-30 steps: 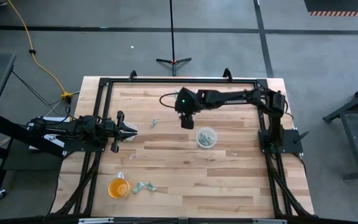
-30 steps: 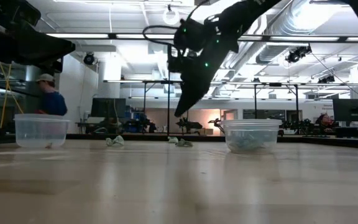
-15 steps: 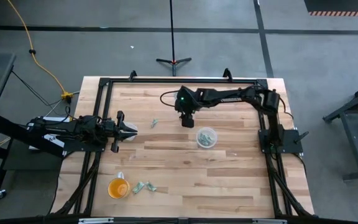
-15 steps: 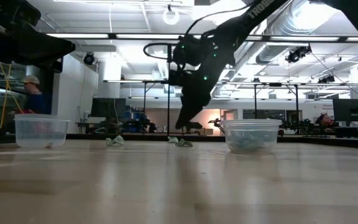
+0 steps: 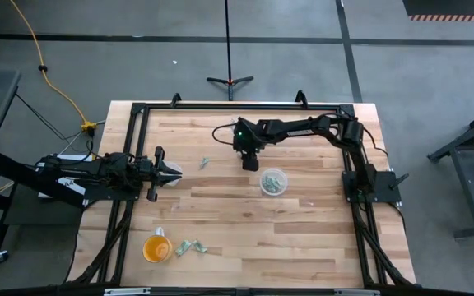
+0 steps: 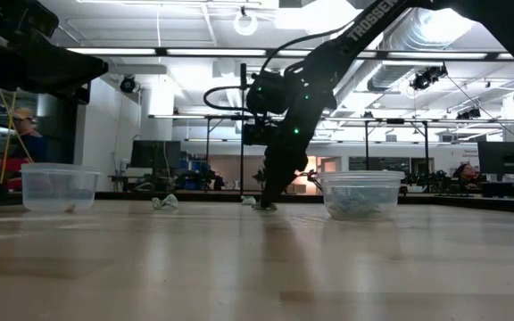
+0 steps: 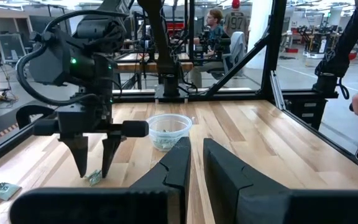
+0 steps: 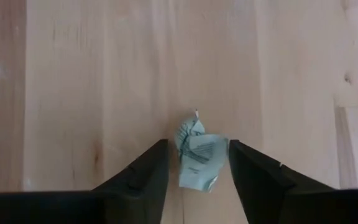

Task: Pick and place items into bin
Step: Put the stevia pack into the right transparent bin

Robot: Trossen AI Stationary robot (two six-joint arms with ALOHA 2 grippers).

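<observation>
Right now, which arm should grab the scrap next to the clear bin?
Right. The right gripper is down at the table with its jaws open on either side of the scrap, close to the clear bin. The left gripper sits off at the table's left edge.

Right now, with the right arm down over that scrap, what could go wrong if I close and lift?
1. The crumpled scrap sits between the open jaws of the right gripper but looks thin and light, so it may slip out on closing.
2. The jaws are at the table; pressing lower could scrape the wood.
3. The bin stands close by, so a swing could knock it.
</observation>
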